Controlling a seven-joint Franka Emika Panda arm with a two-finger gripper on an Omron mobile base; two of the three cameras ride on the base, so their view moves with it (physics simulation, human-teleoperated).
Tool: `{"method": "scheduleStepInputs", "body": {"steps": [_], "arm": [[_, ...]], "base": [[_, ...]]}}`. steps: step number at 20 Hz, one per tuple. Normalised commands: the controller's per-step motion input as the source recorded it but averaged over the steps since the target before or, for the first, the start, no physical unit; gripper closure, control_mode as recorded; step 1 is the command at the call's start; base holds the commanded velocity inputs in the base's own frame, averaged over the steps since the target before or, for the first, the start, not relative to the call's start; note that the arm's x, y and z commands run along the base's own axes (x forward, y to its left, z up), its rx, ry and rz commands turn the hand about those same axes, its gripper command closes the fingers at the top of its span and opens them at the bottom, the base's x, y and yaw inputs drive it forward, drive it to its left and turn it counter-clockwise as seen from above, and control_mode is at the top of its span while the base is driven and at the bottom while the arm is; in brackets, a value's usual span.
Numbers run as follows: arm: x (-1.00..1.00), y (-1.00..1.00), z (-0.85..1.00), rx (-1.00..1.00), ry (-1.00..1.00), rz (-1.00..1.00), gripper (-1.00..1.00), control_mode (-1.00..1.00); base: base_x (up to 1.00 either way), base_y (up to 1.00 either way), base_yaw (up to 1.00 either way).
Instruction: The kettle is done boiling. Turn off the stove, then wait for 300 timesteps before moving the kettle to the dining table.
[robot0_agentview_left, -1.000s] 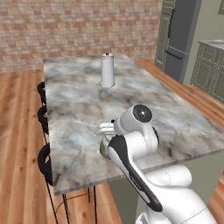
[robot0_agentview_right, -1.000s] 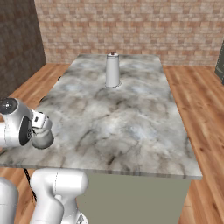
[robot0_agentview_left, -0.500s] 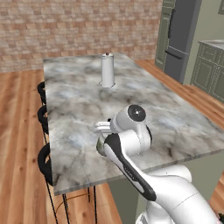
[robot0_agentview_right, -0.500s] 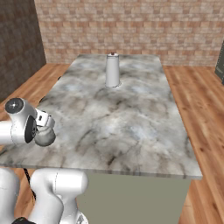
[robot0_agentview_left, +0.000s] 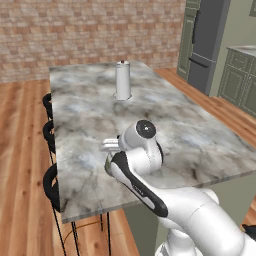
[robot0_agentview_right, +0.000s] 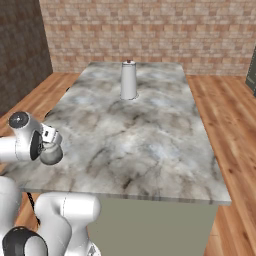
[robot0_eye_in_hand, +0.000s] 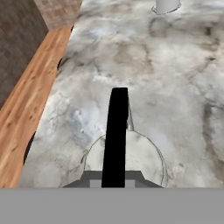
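Long grey-white marble dining table (robot0_agentview_right: 150, 130) w/ black wire stools (robot0_agentview_left: 50, 182) at its side; tall silver cylinder (robot0_agentview_right: 129, 80) upright at far end. Gripper (robot0_eye_in_hand: 114, 181) clamped on small pale grey-green kettle (robot0_eye_in_hand: 140, 157) by its black handle – over table's near edge.

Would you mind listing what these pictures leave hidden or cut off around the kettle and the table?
- Kettle: near side cut off at the hand view's bottom; in the left base view the arm covers most of it.
- Silver cylinder: top cropped in the hand view.
- Dining table: whether the kettle touches it.
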Motion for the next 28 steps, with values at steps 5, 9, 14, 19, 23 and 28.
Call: {"method": "scheduleStepInputs", "body": {"steps": [5, 9, 14, 19, 23, 28], "arm": [[0.27, 0.08, -0.15, 0.00, 0.00, 0.00, 1.00, -1.00], [0.26, 0.05, -0.18, 0.00, 0.00, 0.00, 1.00, -1.00], [0.24, 0.03, -0.17, 0.00, 0.00, 0.00, 1.00, -1.00], [0.22, 0.03, -0.15, 0.00, 0.00, 0.00, 1.00, -1.00], [0.22, 0.04, -0.17, 0.00, 0.01, 0.00, 1.00, -1.00], [0.20, 0.03, -0.14, 0.00, 0.01, 0.00, 1.00, -1.00]], "base": [[0.00, 0.00, 0.00], [0.00, 0.00, 0.00], [0.00, 0.00, 0.00], [0.00, 0.00, 0.00], [0.00, 0.00, 0.00], [0.00, 0.00, 0.00]]}}
